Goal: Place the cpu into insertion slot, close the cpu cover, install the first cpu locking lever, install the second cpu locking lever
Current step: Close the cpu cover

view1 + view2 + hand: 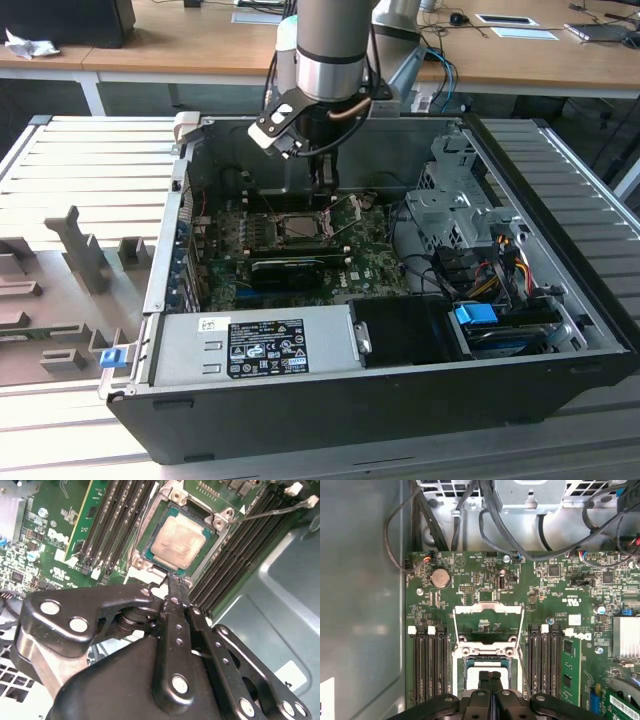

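**Over the open computer case: shut fingers hang close to a loose chip**

Starting from the exterior view's left, you come first to the insertion slot (485, 652), with the cpu (177, 537) lying inside it. The cpu cover (489, 609) is tipped back and open, so nothing holds the chip down. A small bump could push it crooked.

Next come the fingers (484, 682). They are pressed shut with nothing between them, and their tips are just beside the slot's edge. If they dip or slide, they could scratch the chip or knock it.

Farther to the exterior view's right lie loose cables (480, 265). A wide swing of the arm could catch them.

Now look at the chip itself. It is a small square with a pale, dull metal face and a few smudges. It looks flat and level in the slot.
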Robot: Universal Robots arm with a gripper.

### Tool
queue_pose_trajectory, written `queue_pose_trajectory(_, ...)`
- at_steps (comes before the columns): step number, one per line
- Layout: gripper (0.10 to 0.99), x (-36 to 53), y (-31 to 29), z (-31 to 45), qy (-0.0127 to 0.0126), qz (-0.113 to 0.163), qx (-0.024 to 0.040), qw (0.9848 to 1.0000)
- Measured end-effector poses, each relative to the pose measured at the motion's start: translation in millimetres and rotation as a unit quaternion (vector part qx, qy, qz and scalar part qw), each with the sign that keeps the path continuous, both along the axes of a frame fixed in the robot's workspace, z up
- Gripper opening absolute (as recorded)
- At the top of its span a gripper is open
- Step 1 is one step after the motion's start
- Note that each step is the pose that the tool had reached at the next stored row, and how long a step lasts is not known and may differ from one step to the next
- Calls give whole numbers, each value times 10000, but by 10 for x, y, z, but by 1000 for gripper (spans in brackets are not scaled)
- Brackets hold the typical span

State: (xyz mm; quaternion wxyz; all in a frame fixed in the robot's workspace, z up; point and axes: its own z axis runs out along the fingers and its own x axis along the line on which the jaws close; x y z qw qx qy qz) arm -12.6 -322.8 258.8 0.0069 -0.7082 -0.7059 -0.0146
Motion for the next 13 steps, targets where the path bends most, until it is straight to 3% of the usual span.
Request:
queue_pose_trajectory(6,106,16,1,55,0,0,2,10000)
queue_pose_trajectory(13,106,152,1,77,-1,-1,2,10000)
